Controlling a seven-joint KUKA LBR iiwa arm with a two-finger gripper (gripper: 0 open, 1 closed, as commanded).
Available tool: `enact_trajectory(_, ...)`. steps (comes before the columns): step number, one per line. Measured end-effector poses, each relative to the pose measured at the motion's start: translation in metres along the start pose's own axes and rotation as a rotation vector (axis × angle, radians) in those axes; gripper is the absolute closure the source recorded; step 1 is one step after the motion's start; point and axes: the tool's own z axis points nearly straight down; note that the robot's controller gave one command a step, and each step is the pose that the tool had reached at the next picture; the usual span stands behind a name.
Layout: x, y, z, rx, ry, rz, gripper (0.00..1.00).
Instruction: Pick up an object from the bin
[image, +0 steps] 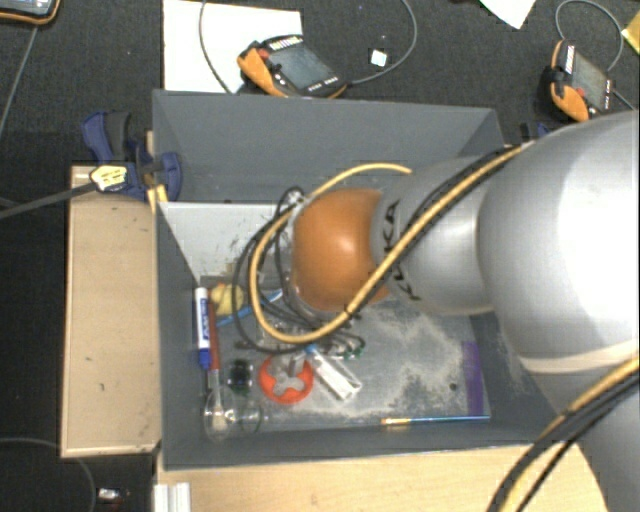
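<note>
- Red ring-shaped piece (283, 383) and white block (336, 378): both lie loose on the bin floor at lower centre of the frame, nearest the gripper (303, 342). Neither is lifted.
- Gripper: low in the bin, just above these two. The orange wrist cover (335, 250) hides it, so whether it is apart or together cannot be told.
- Blue-and-white marker (203, 327): against the left wall.
- Purple item (473, 375): well apart, at lower right.
- Status: judged to be at the descent stage; grasp and lift are not yet done.
</note>
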Motion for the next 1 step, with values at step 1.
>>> enact_trajectory(1,0.0000,0.0000,0.0000,0.000,0.000,0.001,1.00)
